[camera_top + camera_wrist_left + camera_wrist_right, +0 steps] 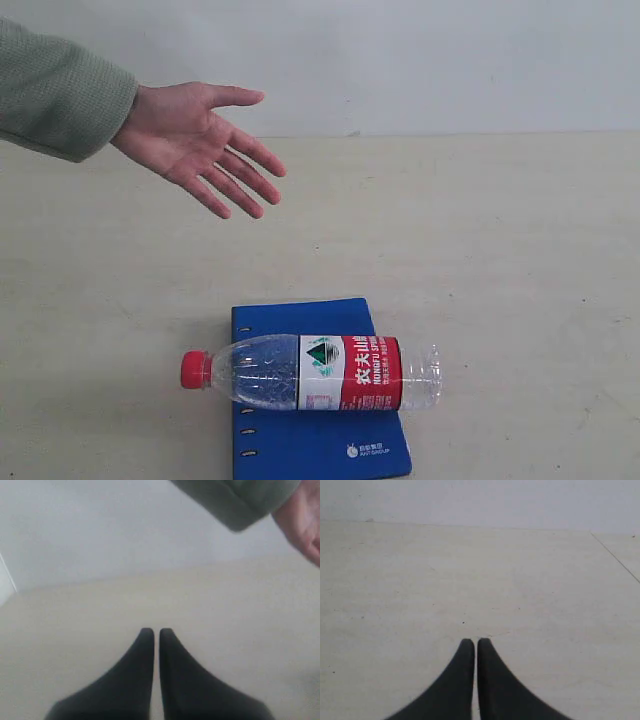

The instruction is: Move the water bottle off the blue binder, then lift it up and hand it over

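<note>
My left gripper (155, 632): jaws pressed together, just a hairline slit between the tips, nothing in it, bare bench (225, 630) below. My right gripper (475, 642): same, closed and empty over bare bench.

The water bottle (320, 373) lies on its side across the blue binder (320, 445). Its red cap (195, 369) sticks out past the slotted spine edge on the left, its base overhangs the right edge, and the label (350, 373) faces up. The binder is flat on the bench at the near edge of the exterior view, its lower part cut off by the frame.

A person's hand (195, 140) in a green sleeve (55, 90) is held open, palm showing, fingers spread. It is at the far left, well apart from the bottle. My left wrist view catches the sleeve and the hand's edge.
</note>
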